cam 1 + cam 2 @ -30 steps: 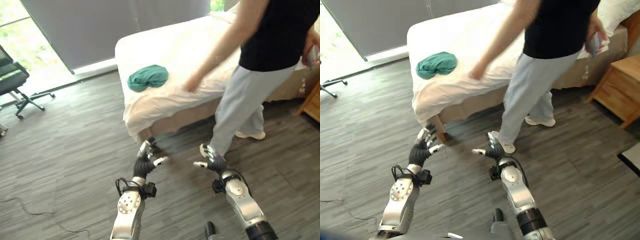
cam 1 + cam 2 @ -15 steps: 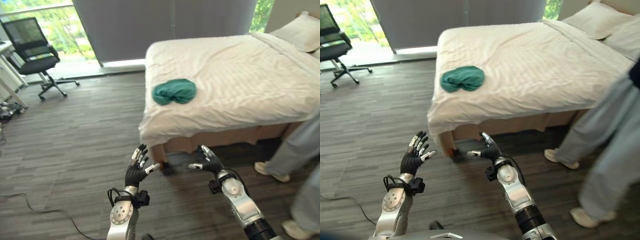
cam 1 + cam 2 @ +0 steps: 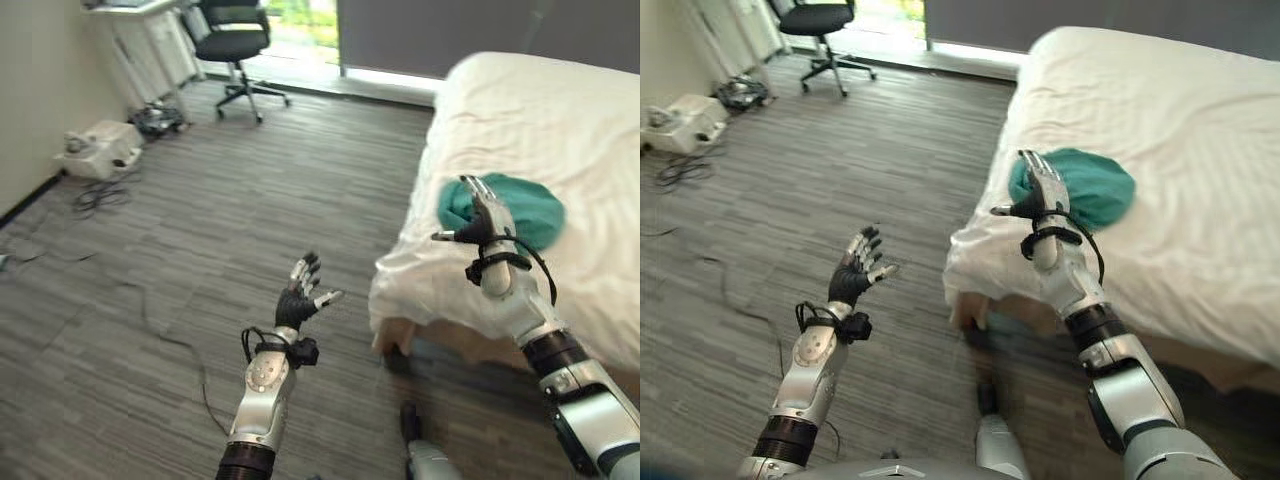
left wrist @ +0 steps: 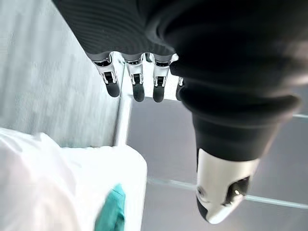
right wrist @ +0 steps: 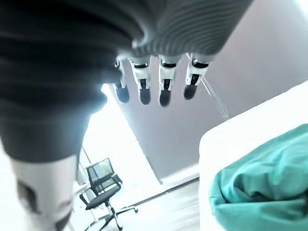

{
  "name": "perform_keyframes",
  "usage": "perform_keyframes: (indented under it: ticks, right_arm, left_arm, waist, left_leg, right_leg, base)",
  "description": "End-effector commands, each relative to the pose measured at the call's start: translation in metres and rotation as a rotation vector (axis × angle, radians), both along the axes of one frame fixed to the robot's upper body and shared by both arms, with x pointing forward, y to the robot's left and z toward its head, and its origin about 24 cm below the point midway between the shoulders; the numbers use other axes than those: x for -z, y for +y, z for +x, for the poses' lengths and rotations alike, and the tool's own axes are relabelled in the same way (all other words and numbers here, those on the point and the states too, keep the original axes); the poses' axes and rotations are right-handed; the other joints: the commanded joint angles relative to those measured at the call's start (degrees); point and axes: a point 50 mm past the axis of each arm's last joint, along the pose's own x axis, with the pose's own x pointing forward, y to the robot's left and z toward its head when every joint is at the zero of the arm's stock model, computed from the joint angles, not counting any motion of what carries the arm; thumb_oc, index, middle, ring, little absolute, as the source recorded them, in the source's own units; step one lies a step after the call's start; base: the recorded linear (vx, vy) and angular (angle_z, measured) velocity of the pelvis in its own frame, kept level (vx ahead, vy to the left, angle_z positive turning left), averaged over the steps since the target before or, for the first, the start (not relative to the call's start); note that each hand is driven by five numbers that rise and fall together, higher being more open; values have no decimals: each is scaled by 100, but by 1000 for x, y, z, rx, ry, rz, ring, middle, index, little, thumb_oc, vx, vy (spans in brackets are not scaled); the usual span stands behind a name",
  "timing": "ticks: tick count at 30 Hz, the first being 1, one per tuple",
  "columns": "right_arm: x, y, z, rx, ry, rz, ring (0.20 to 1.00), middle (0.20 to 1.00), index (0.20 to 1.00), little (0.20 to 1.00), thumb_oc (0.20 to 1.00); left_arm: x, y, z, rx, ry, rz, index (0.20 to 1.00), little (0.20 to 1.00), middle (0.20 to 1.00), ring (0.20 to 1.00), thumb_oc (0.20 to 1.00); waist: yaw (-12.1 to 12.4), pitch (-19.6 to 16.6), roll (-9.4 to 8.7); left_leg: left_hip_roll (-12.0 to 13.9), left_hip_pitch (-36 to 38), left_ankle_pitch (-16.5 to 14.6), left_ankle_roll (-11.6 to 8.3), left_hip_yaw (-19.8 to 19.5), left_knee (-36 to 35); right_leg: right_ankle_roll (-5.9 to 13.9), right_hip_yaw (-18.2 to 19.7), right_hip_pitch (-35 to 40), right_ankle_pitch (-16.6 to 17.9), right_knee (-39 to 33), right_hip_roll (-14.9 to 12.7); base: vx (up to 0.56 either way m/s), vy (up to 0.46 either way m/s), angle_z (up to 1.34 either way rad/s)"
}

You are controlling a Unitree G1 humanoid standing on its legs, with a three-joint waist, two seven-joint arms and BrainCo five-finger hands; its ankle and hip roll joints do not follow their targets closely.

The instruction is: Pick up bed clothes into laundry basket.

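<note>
Since half a second ago, the right hand (image 3: 480, 215) has risen from low by the bed's foot to hang by the near edge of the teal clothes (image 3: 515, 207), fingers straight and apart, holding nothing. That bundle lies on the white bed (image 3: 560, 120) near its corner. Over the floor (image 3: 200, 200), the left hand (image 3: 300, 298) is raised with fingers spread. An office chair (image 3: 232, 40) stands far off.

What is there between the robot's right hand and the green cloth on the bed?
Nothing. In the right wrist view the right hand hangs open above the green cloth; between them show just the white bed and the room beyond.
</note>
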Motion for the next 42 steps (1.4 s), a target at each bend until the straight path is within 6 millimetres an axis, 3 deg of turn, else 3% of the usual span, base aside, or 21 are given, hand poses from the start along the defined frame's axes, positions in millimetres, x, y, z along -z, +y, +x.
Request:
perform_keyframes:
  ticks: [1, 4, 7, 14, 20, 21, 24, 25, 26, 27, 28, 33, 35, 38, 39, 40, 41, 42]
  right_arm:
    - [-25, 2, 23, 73, -85, -203, 1000, 1000, 1000, 1000, 1000]
    - [-13, -6, 23, 123, -42, -260, 1000, 1000, 1000, 1000, 1000]
    - [1, -12, 22, 160, 21, -334, 1000, 1000, 1000, 1000, 1000]
    - [-11, -38, 28, 283, 48, -382, 1000, 1000, 1000, 1000, 1000]
    - [-19, -45, 31, 312, 65, -395, 1000, 1000, 1000, 1000, 1000]
    - [-25, -51, 32, 345, 67, -406, 1000, 1000, 1000, 1000, 1000]
    - [-27, -56, 31, 370, 73, -404, 1000, 1000, 1000, 1000, 1000]
    - [-22, -66, 28, 412, 106, -377, 1000, 1000, 1000, 1000, 1000]
    - [-19, -59, 29, 409, 116, -354, 1000, 1000, 1000, 1000, 1000]
    - [-12, -65, 25, 447, 158, -332, 426, 426, 426, 426, 426]
    - [-13, -73, 23, 483, 170, -334, 200, 200, 200, 200, 200]
    - [-12, -92, 18, 515, 204, -252, 200, 200, 200, 200, 200]
    - [-13, -87, 20, 478, 190, -221, 200, 200, 200, 200, 200]
    - [-18, -73, 26, 415, 166, -220, 200, 200, 200, 200, 200]
    - [-22, -60, 31, 360, 146, -210, 200, 200, 200, 200, 200]
    - [-22, -60, 31, 361, 146, -210, 200, 200, 200, 200, 200]
    - [-24, -46, 34, 297, 127, -187, 200, 200, 200, 200, 200]
    - [-25, -48, 34, 300, 128, -186, 200, 200, 200, 200, 200]
  left_arm:
    - [-50, -14, 19, 74, -213, -23, 1000, 1000, 1000, 1000, 1000]
    - [-49, -10, 16, 64, -214, -21, 1000, 1000, 1000, 1000, 1000]
    - [-38, 0, 5, 32, -185, -17, 1000, 1000, 1000, 1000, 1000]
    - [-45, 0, 2, 69, -242, -19, 1000, 1000, 1000, 1000, 1000]
    - [-50, 0, 0, 88, -277, -1, 1000, 1000, 1000, 1000, 1000]
    - [-55, -3, 1, 111, -301, 12, 1000, 1000, 1000, 1000, 1000]
    - [-57, -4, 1, 123, -312, 18, 1000, 1000, 1000, 1000, 1000]
    - [-62, -7, 4, 140, -329, 18, 1000, 1000, 1000, 1000, 1000]
    - [-70, -11, 12, 137, -354, 22, 1000, 1000, 1000, 1000, 1000]
    - [-72, -15, 20, 127, -351, 7, 1000, 1000, 1000, 1000, 1000]
    - [-72, -17, 23, 138, -342, 8, 1000, 1000, 1000, 1000, 1000]
    - [-65, -14, 25, 143, -287, -17, 1000, 1000, 1000, 1000, 1000]
    - [-60, -13, 27, 128, -257, 1, 1000, 1000, 1000, 1000, 1000]
    - [-57, -11, 31, 105, -238, 14, 1000, 1000, 1000, 1000, 1000]
    - [-59, -11, 38, 76, -236, 20, 1000, 1000, 1000, 1000, 1000]
    - [-59, -11, 38, 77, -237, 21, 1000, 1000, 1000, 1000, 1000]
    - [-59, -12, 45, 48, -223, 22, 1000, 1000, 1000, 1000, 1000]
    - [-60, -13, 45, 50, -224, 24, 1000, 1000, 1000, 1000, 1000]
  waist:
    - [108, -25, 40]
    - [70, -45, 30]
    - [78, -130, 178]
    - [-18, -101, 428]
    - [-66, 8, 566]
    - [-89, 75, 669]
    - [-88, 101, 758]
    - [-92, 143, 876]
    - [-114, 140, 922]
    - [-108, 165, 989]
    - [-91, 182, 1050]
    - [-156, 245, 1256]
    - [-238, 302, 1236]
    - [-276, 358, 1059]
    - [-228, 362, 837]
    - [-224, 378, 832]
    - [-113, 287, 609]
    - [-108, 310, 600]
  left_leg:
    - [60, -55, 16, 38, 304, 33]
    - [-38, -1, -29, 60, 182, 33]
    - [-55, 135, -188, 0, 193, 33]
    - [105, 119, -193, -166, 317, 33]
    - [188, -50, -96, -283, 408, 33]
    - [225, -185, -54, -356, 426, 33]
    - [234, -306, -19, -407, 436, 33]
    - [250, -403, -19, -462, 408, 33]
    - [250, -450, 1, -489, 437, 33]
    - [241, -495, 21, -540, 435, 33]
    - [230, -542, 73, -578, 426, 33]
    - [275, -315, 94, -699, 562, 33]
    - [254, -131, 116, -708, 669, 129]
    - [227, -185, -137, -642, 633, 682]
    - [113, -263, -495, -522, 346, 1112]
    - [119, -273, -524, -517, 345, 1159]
    - [-38, -318, -713, -444, -215, 1287]
    - [-38, -322, -748, -434, -225, 1341]
  right_leg:
    - [90, -688, 739, -97, -382, -72]
    - [-5, -910, 841, 48, -382, -129]
    - [-41, -1026, 963, 35, -382, -102]
    - [-149, -909, 876, 73, -382, 55]
    - [-248, -770, 654, 132, -382, 128]
    - [-286, -683, 472, 142, -382, 148]
    - [-317, -639, 314, 162, -382, 166]
    - [-323, -631, 232, 107, -382, 178]
    - [-338, -626, 182, 107, -382, 178]
    - [-352, -635, 131, 108, -382, 164]
    - [-377, -635, 89, 129, -382, 167]
    - [-405, -714, 282, -26, -382, 227]
    - [-423, -706, 461, -59, -382, 268]
    - [-466, -647, 603, -65, -382, 270]
    - [-500, -569, 734, -51, -382, 288]
    - [-496, -568, 744, -55, -382, 286]
    - [-517, -442, 862, -53, -382, 354]
    - [-508, -449, 886, -66, -382, 344]
  base:
    - [261, -184, 35]
    - [82, -146, 35]
    - [112, -155, 12]
    - [70, -164, -6]
    - [0, -136, -4]
    - [-47, -122, -15]
    - [-16, -126, -13]
    - [-10, -72, -7]
    - [-25, -73, -2]
    - [-53, -55, 5]
    - [-31, -32, 11]
    - [21, -31, 6]
    - [50, -29, 8]
    - [43, -53, -9]
    - [98, -64, -19]
    - [134, -74, -38]
    - [83, -15, -49]
    - [208, 6, -62]
